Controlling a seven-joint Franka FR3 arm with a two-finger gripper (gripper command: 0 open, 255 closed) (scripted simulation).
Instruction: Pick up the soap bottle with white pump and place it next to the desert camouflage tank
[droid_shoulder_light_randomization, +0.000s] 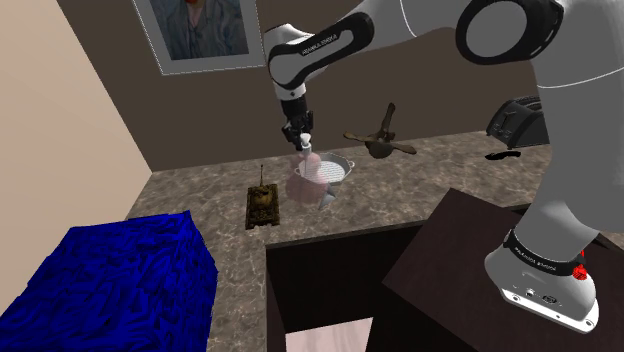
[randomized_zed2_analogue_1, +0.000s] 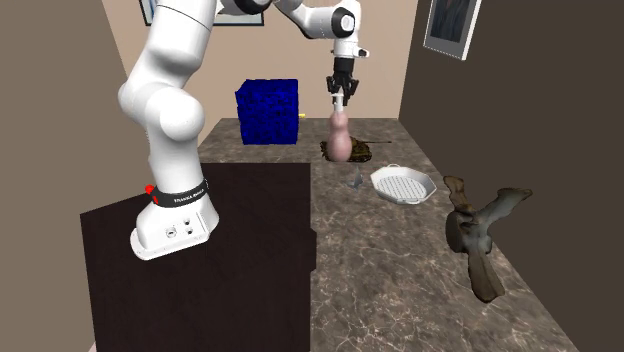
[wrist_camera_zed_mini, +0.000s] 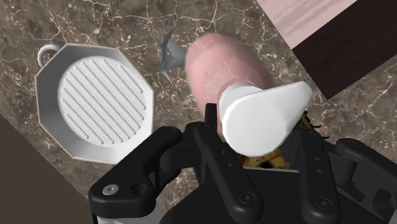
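Note:
A pink soap bottle (droid_shoulder_light_randomization: 303, 180) (randomized_zed2_analogue_1: 341, 138) (wrist_camera_zed_mini: 219, 63) with a white pump (wrist_camera_zed_mini: 261, 118) hangs upright from my gripper (droid_shoulder_light_randomization: 300, 138) (randomized_zed2_analogue_1: 341, 88) (wrist_camera_zed_mini: 261, 156), which is shut on the pump head. It appears lifted a little off the marbled counter (droid_shoulder_light_randomization: 400, 190). The desert camouflage tank (droid_shoulder_light_randomization: 263, 203) stands on the counter just to the shoulder view's left of the bottle. In the second exterior view the tank (randomized_zed2_analogue_1: 360, 153) is partly hidden behind the bottle. In the wrist view a bit of the tank (wrist_camera_zed_mini: 308, 124) peeks out beneath the pump.
A white ridged pan (droid_shoulder_light_randomization: 332, 170) (randomized_zed2_analogue_1: 403, 185) (wrist_camera_zed_mini: 95, 98) and a small grey object (randomized_zed2_analogue_1: 355, 182) (wrist_camera_zed_mini: 167, 54) lie close to the bottle. A brown propeller-like figure (droid_shoulder_light_randomization: 380, 140) (randomized_zed2_analogue_1: 485, 230), a dark toaster (droid_shoulder_light_randomization: 515, 120) and a blue box (droid_shoulder_light_randomization: 100, 280) (randomized_zed2_analogue_1: 268, 112) also stand around.

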